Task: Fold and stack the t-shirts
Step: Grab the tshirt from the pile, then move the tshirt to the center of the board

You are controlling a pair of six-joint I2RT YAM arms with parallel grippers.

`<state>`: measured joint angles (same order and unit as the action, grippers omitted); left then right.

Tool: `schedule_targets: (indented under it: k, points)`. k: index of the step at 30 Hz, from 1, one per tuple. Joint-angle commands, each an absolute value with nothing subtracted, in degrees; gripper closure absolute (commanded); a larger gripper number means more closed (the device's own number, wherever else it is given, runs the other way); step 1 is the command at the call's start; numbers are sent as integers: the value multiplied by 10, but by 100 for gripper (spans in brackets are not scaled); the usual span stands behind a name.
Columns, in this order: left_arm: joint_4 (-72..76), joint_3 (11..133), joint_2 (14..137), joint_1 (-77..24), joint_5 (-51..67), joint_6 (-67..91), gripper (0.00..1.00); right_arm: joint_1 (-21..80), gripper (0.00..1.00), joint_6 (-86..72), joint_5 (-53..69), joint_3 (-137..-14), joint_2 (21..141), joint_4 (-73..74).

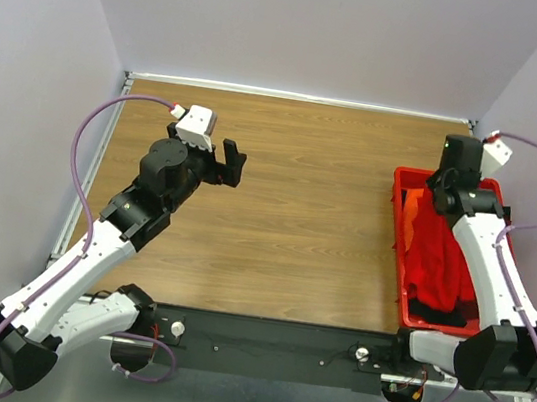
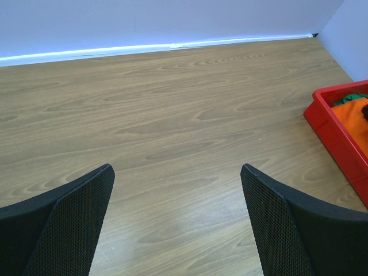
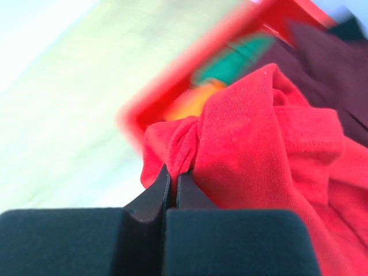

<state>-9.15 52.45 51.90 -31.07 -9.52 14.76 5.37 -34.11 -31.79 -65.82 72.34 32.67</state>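
Note:
A bright red t-shirt [image 1: 440,249] hangs bunched from my right gripper [image 1: 444,190] above the red plastic bin [image 1: 399,249] at the table's right side. In the right wrist view the right gripper [image 3: 173,174] is shut on a pinch of the red t-shirt [image 3: 259,144]. An orange t-shirt [image 1: 413,215] and a dark maroon t-shirt [image 1: 439,312] lie in the bin below it. The orange t-shirt [image 2: 355,118] also shows in the left wrist view. My left gripper [image 1: 232,165] is open and empty over bare wood left of centre, its fingers [image 2: 75,213] wide apart.
The wooden table [image 1: 297,215] is walled at the back and both sides. The bin's wall [image 2: 336,135] shows at the right of the left wrist view. Something green [image 3: 233,60] lies in the bin's far end.

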Motion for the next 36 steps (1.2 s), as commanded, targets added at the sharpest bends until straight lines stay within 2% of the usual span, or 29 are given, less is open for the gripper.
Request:
schedule_targets:
  k: [1, 3, 10, 12, 16, 20, 21, 22, 23, 24, 26, 29, 32, 36]
  points:
    - [-88, 533, 508, -305, -98, 147, 2, 72, 100, -289, -190, -758, 727, 294]
    - [-89, 533, 505, -302, -104, 147, 2, 119, 100, -270, -204, -802, 765, 294]
    - [-102, 535, 490, -287, -166, 157, 3, 328, 100, -218, -265, -1094, 912, 296]
    - [-106, 536, 488, -280, -192, 162, 3, 373, 100, -210, -258, -1140, 939, 297]
    - [-108, 534, 471, -259, -215, 177, 3, 387, 100, -225, -243, -1172, 973, 296]
    - [-103, 529, 460, -247, -220, 182, 3, 377, 98, -233, -300, -1101, 975, 293]
    - [-101, 528, 460, -244, -217, 183, 3, 364, 92, -241, -294, -1061, 973, 290]
    - [-100, 528, 461, -242, -214, 184, 3, 345, 74, -250, -273, -1035, 973, 287]
    - [-99, 528, 463, -241, -210, 184, 3, 318, 61, -260, -238, -1013, 975, 282]
    - [-99, 529, 469, -240, -202, 185, 3, 261, 45, -272, -152, -975, 989, 269]
    - [-99, 529, 475, -238, -190, 185, 4, 213, 31, -271, -110, -961, 1012, 271]
    - [-104, 530, 483, -238, -183, 191, 4, 214, 18, -255, -96, -896, 992, 267]
    - [-110, 519, 488, -237, -175, 223, 5, 234, 17, -271, -91, -814, 948, 255]
    - [-106, 463, 496, -238, -143, 308, 14, 372, 18, -316, -179, -717, 904, 246]
